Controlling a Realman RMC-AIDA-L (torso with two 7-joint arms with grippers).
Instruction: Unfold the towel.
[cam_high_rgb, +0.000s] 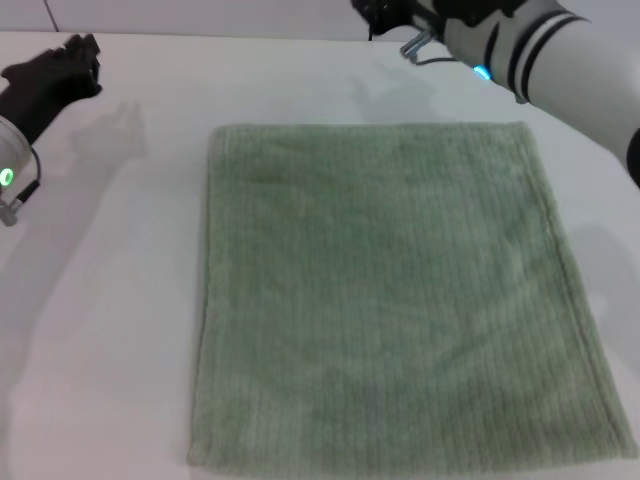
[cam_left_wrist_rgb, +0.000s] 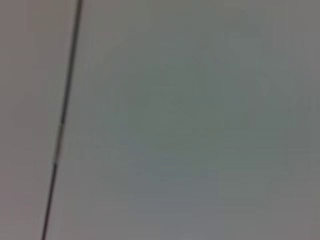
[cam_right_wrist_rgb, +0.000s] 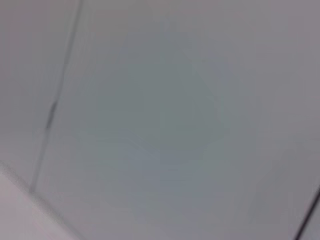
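The left gripper (cam_high_rgb: 62, 62) is seen over the white table (cam_high_rgb: 110, 300), near its far edge, and nothing is held by it; how far it is opened cannot be told. The towel (cam_high_rgb: 390, 290) is laid flat and fully spread, to the right of this gripper and nearer to the robot, well apart. The right gripper (cam_high_rgb: 385, 12) is raised beyond the towel's far edge, mostly cut off, its opening not seen

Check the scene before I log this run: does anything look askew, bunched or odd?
Nothing stands out. The towel lies spread flat on the white table. The left gripper and right gripper sit clear of it, at the far left and beyond the middle of its far edge.
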